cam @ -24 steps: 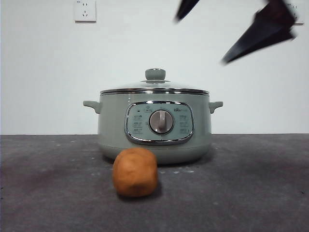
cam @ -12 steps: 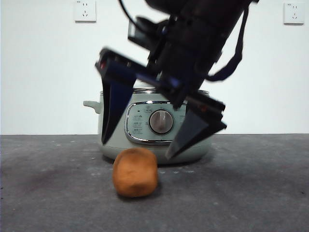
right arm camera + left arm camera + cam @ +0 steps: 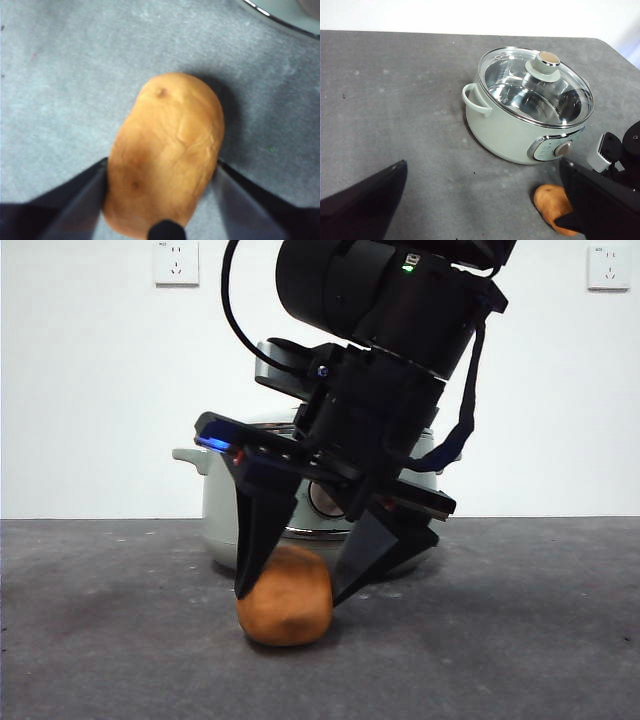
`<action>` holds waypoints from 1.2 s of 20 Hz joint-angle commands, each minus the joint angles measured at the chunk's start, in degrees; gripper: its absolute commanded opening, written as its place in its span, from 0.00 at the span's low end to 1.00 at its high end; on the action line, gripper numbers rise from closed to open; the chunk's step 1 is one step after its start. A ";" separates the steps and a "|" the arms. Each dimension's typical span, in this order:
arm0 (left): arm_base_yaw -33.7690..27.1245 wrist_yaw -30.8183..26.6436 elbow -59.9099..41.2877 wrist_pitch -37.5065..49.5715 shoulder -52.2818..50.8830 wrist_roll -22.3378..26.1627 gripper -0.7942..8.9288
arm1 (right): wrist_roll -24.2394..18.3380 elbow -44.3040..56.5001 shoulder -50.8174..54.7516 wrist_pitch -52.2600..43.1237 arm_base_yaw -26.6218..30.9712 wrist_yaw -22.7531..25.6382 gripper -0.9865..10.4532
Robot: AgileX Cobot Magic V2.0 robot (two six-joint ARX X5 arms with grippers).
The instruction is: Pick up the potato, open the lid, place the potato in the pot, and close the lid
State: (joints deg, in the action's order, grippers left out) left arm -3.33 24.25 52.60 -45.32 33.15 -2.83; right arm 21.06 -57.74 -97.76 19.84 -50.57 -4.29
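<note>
- Dark grey, speckled table [image 3: 540, 640] ran up to a plain white wall [image 3: 90, 390]; two wall sockets [image 3: 176, 262] sat high, one toward each upper corner of the front view.
- The pot [image 3: 510, 132] stood on the table, pale sage-green, side handle and chrome-framed dial panel visible from the left wrist camera. In the front view it was mostly hidden behind the working arm.
- The lid [image 3: 536, 86] sat on the pot, glass with metal rim, pale green knob on top; steel interior showed through it.
- The potato [image 3: 285, 596] lay on the table just in front of the pot, orange-brown, smooth, apart from the pot's base.
- The right gripper [image 3: 292, 590] was low over the potato, jaws spread and straddling it, one on each flank. The right wrist view showed the potato [image 3: 167, 155] filling the gap, jaw tips at or very near its sides; firm contact could not be confirmed. Potato rested on the table.
- The left gripper [image 3: 485, 210] hung well above the table off to the side, jaws wide apart, nothing between them; its camera looked down on pot, potato [image 3: 555, 205] and the other arm.
</note>
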 commanded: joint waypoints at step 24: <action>20.74 -0.02 16.35 14.91 32.11 1.88 0.76 | -4.57 -0.31 52.74 31.17 -3.39 18.08 0.08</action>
State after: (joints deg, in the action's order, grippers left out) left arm 17.06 24.29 68.95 -31.11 64.75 -2.76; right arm 16.69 -58.02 -45.15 51.33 -53.95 13.54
